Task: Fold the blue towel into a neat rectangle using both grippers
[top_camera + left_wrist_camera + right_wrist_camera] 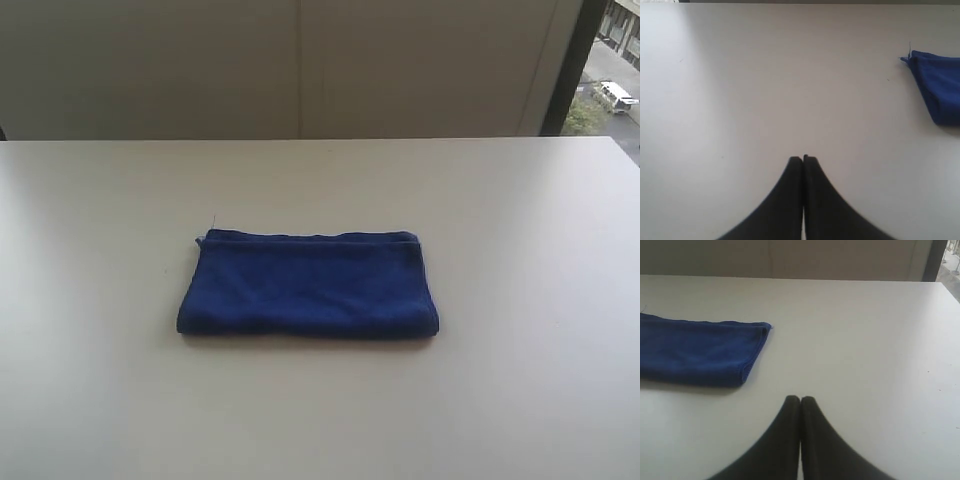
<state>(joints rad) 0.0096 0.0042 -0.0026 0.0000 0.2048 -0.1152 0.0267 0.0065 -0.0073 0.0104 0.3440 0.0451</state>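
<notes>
Towel (308, 285) folded rectangular on tabletop (520, 380); my left fingers (791, 175) and right fingers (789, 412), pressed together, empty, should withdraw without brushing it.

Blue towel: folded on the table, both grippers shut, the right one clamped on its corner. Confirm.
Wrong on the grip. The right wrist view shows the right gripper shut on nothing, apart from the blue towel. The rest stands.

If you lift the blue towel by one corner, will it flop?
Probably: the blue towel looks soft, with rounded folds, so its layers would likely fall open. Pushed, it might bunch or slide on the smooth table, not roll.
</notes>
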